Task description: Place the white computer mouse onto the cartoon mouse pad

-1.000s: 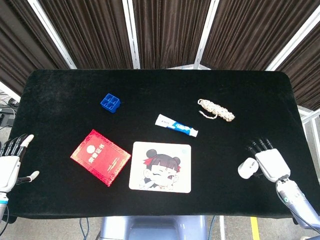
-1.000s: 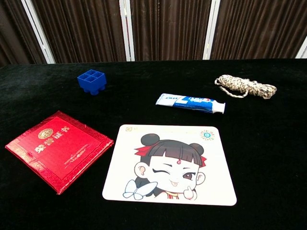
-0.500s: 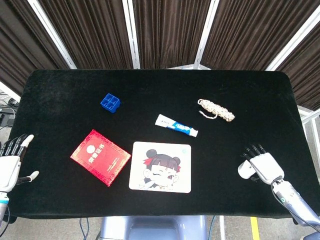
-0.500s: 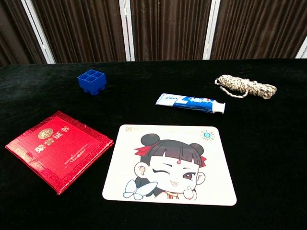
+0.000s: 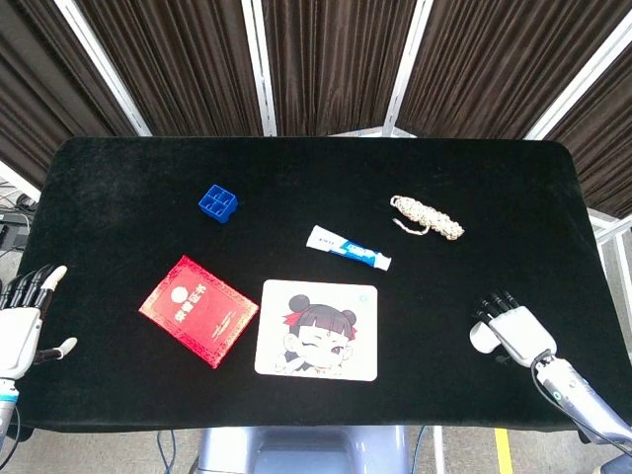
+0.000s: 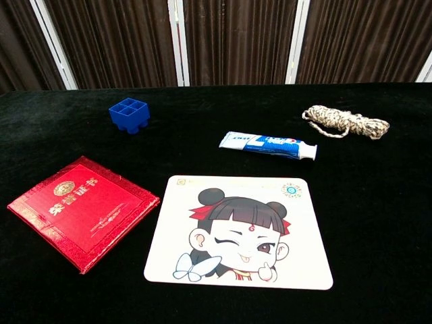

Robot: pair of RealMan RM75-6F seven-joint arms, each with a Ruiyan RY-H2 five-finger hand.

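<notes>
Near table's right edge: right hand palm-down over white mouse, grip unclear | left hand open, empty

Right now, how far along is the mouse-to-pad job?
Nothing placed: the cartoon mouse pad is bare. In hand: the right hand covers the white computer mouse at the table's right; a firm grip can't be confirmed. Left: lift, carry left, set down. The left hand idles open.

A black cloth-covered table is seen bearing a blue plastic grid block, a white-and-blue toothpaste tube, a coiled speckled rope, a red embossed booklet, a cartoon-girl mouse pad at the near edge, and a white computer mouse near the right edge.
</notes>
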